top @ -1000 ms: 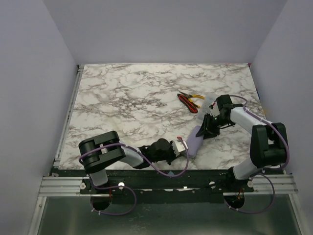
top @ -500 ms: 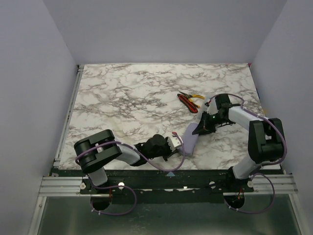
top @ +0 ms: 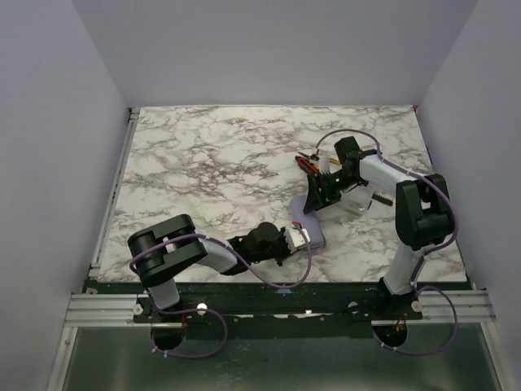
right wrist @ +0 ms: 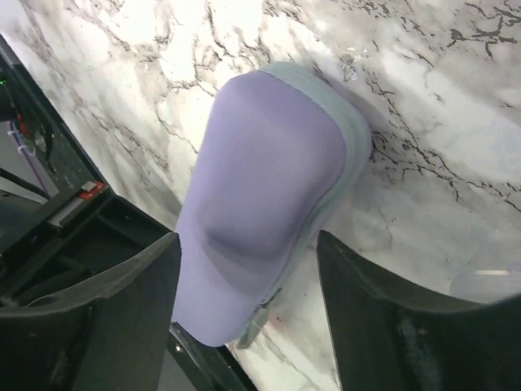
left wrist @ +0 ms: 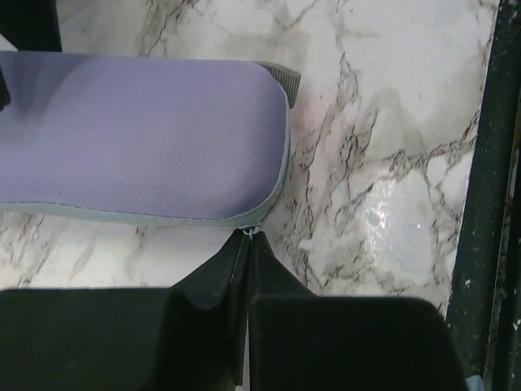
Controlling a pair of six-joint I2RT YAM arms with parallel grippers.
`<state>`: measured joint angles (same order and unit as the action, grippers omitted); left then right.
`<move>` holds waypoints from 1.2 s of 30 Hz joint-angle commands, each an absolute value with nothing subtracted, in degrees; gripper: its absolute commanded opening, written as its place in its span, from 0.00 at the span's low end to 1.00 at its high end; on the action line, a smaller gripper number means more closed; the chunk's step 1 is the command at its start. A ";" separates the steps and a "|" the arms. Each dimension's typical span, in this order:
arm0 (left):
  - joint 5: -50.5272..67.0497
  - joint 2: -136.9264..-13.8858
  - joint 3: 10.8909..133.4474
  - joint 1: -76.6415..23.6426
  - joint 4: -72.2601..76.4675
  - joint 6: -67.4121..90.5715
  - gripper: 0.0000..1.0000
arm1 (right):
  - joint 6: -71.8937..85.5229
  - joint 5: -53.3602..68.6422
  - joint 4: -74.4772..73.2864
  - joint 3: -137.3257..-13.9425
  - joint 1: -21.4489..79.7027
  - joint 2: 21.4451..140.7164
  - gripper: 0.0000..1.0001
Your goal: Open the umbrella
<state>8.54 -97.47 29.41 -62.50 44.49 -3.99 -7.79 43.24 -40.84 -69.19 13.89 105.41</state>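
**Black joints, pale links, lilac cables**

Two arms: matte black joint housings, pale lavender-grey link tubes. Lilac cables looped along each left arm (top: 175, 252) and right arm (top: 419, 216), hanging in coils below the bases. Left pincer (left wrist: 247, 269) with smooth black fingers; right pincer (right wrist: 244, 277) with broad, rounded black fingers. Small green light near the right wrist.

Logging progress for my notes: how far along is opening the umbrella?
Done: nothing visible yet. No umbrella shows, and the lavender case looks zipped shut. In hand: the left gripper pinches the zipper pull at the case's end, while the open right gripper straddles the case. Left: unzip, take out the umbrella presumably inside, open it.
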 commanded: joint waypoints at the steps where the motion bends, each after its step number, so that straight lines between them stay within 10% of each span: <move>1: 8.30 -98.98 33.36 -63.27 48.10 -1.52 0.00 | -15.63 41.80 -47.60 -73.04 14.24 104.88 0.73; 16: 8.37 -99.36 32.65 -63.28 47.42 0.85 0.00 | -11.71 39.83 -49.42 -64.05 14.21 101.38 0.72; 26: 6.92 -102.05 34.20 -62.68 43.54 4.25 0.00 | -16.56 36.21 -49.70 -62.56 14.22 107.57 0.29; 36: 5.56 -98.72 32.72 -57.58 40.22 4.87 0.00 | -25.28 31.99 -50.87 -62.79 14.24 108.46 0.20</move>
<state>7.88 -100.38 32.38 -61.08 43.09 4.58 -17.28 41.91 -51.46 -64.40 13.52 105.27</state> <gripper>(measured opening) 0.011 0.308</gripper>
